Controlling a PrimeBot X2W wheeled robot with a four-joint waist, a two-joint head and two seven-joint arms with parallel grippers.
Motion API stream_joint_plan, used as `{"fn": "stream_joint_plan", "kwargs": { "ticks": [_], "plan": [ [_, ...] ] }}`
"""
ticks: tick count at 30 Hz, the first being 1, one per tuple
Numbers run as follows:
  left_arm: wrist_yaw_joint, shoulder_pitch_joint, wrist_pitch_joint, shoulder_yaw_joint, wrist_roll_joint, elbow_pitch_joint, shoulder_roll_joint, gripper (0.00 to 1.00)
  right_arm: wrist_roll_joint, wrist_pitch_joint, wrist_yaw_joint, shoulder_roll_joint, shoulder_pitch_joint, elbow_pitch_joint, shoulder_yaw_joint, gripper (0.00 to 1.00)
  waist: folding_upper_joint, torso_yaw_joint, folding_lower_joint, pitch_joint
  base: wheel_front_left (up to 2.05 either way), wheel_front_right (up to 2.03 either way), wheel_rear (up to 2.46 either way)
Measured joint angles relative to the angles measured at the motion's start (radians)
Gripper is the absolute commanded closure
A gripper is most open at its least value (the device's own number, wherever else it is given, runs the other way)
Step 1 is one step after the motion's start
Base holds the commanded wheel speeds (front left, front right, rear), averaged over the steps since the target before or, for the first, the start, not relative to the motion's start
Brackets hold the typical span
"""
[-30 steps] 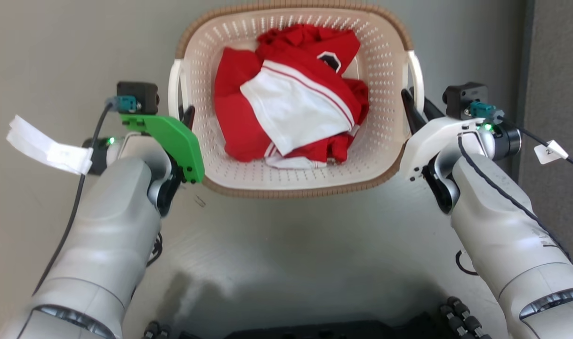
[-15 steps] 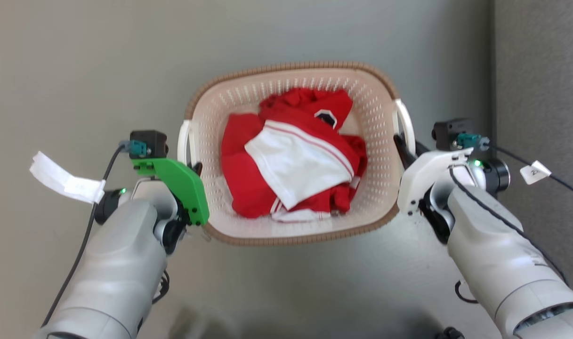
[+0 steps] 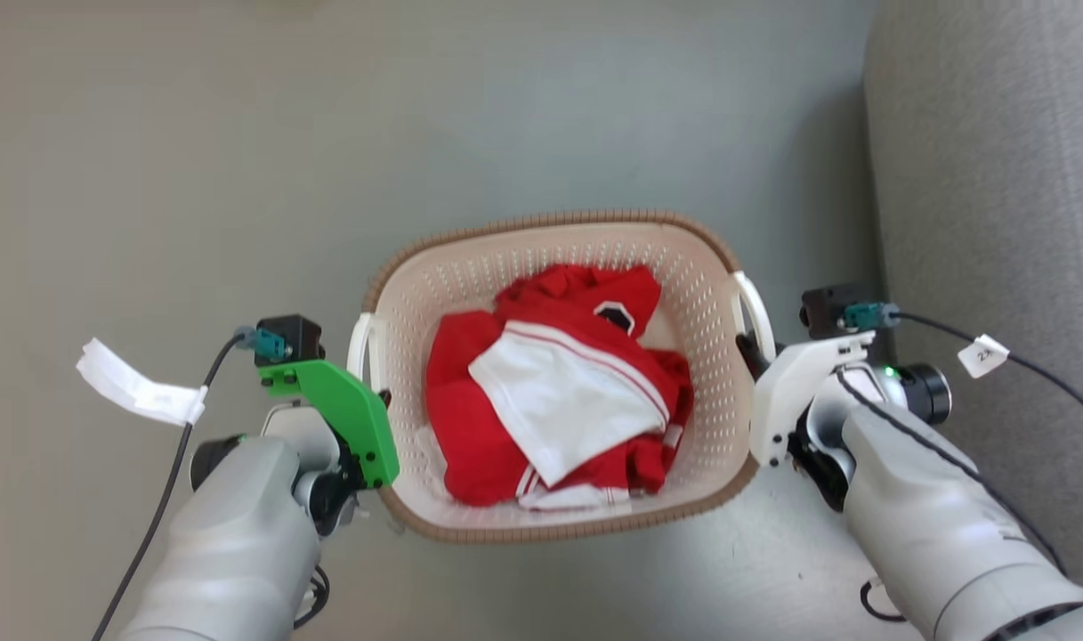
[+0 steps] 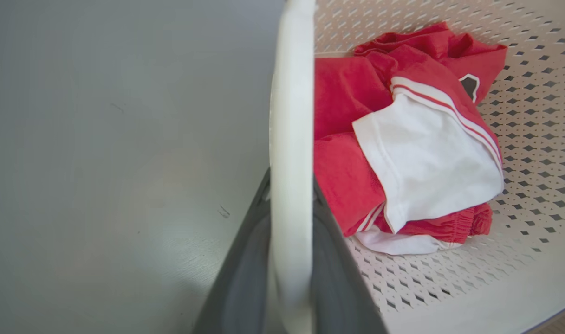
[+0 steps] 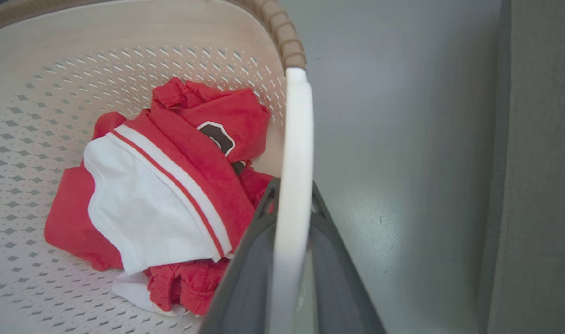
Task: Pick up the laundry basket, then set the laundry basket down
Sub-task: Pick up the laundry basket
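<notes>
Laundry basket (image 3: 585, 215) btwn both arms, near floor's (image 3: 238, 133) right edge; holds crumpled red/white clothes (image 3: 559, 401) at ctr. Left gripper (image 4: 291, 195) narrow, clamped on left white handle (image 4: 291, 93); right gripper (image 5: 291, 190) likewise on right handle (image 5: 297, 139). Contact w/ floor: cannot tell.

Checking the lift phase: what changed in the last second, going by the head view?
The head camera moved: the laundry basket, left gripper and right gripper sit lower and smaller in its view, with more floor beyond. Can't tell a lift from that. Unchanged: each gripper clamped on a white handle, red and white clothes lying the same.
</notes>
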Motion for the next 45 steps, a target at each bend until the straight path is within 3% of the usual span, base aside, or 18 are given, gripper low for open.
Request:
{"fn": "stream_joint_plan", "kwargs": {
  "ticks": [30, 45],
  "plan": [
    [0.0, 0.16, 0.198, 0.001, -0.097, 0.057, 0.012, 1.0, 0.2, 0.258, 0.01, 0.012, 0.188, -0.035, 0.138, 1.0, 0.0, -0.051, -0.0001, -0.376, 0.0, 0.0, 0.0],
    [0.0, 0.165, 0.215, 0.001, -0.109, 0.057, 0.018, 1.0, 0.234, 0.291, 0.01, 0.008, 0.19, -0.045, 0.17, 1.0, 0.0, -0.069, 0.0, -0.412, 0.0, 0.0, 0.0]
  ]
}}
